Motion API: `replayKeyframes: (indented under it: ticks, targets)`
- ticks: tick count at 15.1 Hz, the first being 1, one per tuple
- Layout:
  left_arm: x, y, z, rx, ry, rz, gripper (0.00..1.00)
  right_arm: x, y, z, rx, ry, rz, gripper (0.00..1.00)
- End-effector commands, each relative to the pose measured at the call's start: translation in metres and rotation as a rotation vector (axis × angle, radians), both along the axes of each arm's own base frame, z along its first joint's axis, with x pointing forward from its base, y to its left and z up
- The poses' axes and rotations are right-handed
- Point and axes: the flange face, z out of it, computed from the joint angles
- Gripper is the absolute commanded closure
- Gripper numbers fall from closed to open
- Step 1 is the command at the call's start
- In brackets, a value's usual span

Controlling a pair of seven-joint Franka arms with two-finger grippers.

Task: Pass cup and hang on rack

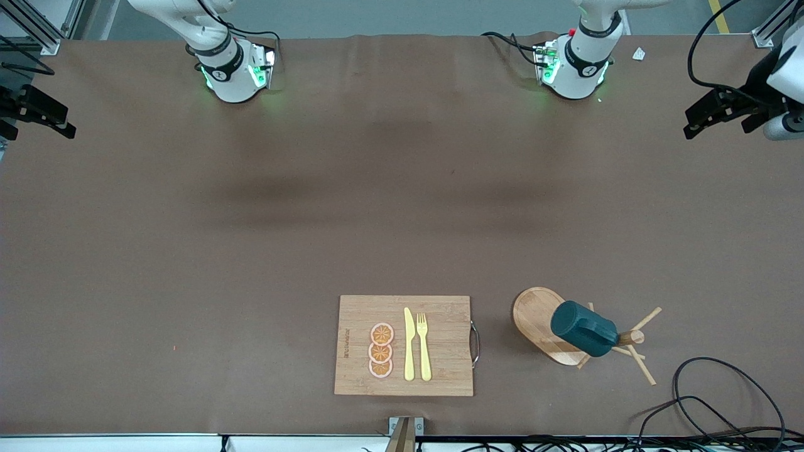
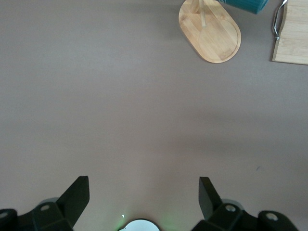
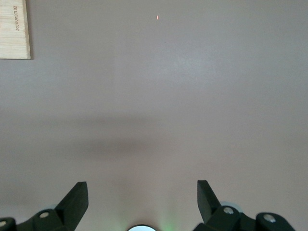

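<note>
The dark teal cup (image 1: 581,328) hangs on the light wooden rack (image 1: 534,317), over its oval base and against the central post (image 1: 631,338). The rack stands near the table's front-camera edge, toward the left arm's end. In the left wrist view the rack's base (image 2: 211,33) shows with a sliver of the cup (image 2: 243,4) above it. My left gripper (image 2: 144,185) is open and empty, high over bare table near its base. My right gripper (image 3: 142,187) is open and empty over bare table. Both grippers show in the front view; both arms wait.
A wooden cutting board (image 1: 402,345) with orange slices, a yellow knife and a fork lies beside the rack toward the right arm's end; it also shows in both wrist views (image 2: 293,33) (image 3: 14,29). Black cables (image 1: 710,402) loop by the rack at the table's corner.
</note>
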Motion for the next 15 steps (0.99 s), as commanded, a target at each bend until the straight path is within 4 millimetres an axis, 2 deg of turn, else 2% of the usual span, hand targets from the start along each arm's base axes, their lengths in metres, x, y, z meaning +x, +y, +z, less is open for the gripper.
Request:
replayKeyframes:
  ticks: [1, 15]
  targets:
    - [-0.011, -0.016, 0.004, -0.006, -0.016, -0.041, 0.00, -0.003, 0.000, 0.000, -0.012, 0.003, 0.007, 0.00]
    - [0.007, -0.020, 0.006, -0.035, -0.017, -0.033, 0.00, -0.006, 0.006, -0.001, -0.010, 0.025, 0.053, 0.00]
